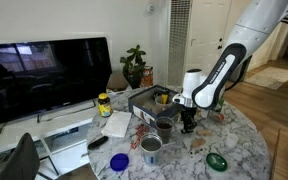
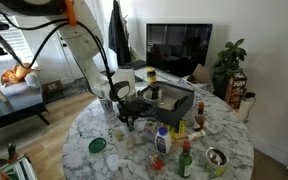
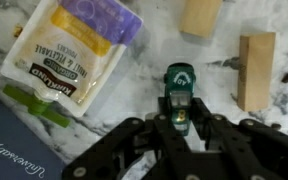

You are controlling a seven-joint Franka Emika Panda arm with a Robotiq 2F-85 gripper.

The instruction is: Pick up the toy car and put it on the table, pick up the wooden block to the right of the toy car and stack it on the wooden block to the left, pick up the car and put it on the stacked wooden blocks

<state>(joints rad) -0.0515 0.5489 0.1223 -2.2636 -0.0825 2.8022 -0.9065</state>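
Gripper (image 3: 177, 124): bottom centre of the wrist view. Its black fingers (image 3: 134, 135) stand either side of the car's near end with a narrow gap. The pads pinch it.
Arm (image 1: 219, 75): bent down over the mid-table clutter in an exterior view, w/ the wrist low.
Toy car (image 3: 177, 92): dark green, centre of the wrist view, lengthwise up-frame. It looks to rest on the marble rather than on anything else.
Table (image 3: 219, 45): white top w/ grey veins, bare around the car and btwn the blocks.
Right wooden block (image 3: 256, 68): right edge of frame, near the car but apart from it, long side running up-frame.
Upper wooden block (image 3: 201, 15): top of frame, cut by the edge. It lies apart from both the car and the other block.
Fruit & vegetable pouch (image 3: 79, 50): upper left, flat on the table, clear of the car.
Dark blue box (image 3: 9, 140): lower-left corner, not involved.
Step 1 (car onto table): prob. done or about done, since the car appears down on the marble.
Step 2 (stack blocks): not done. The blocks lie separate and neither sits on the other.
Step 3 (car on stack): not done, as there's no stack yet.
Left to do: approx. two of three steps. The gripper needs to get clear of the car, then go for the block at right.
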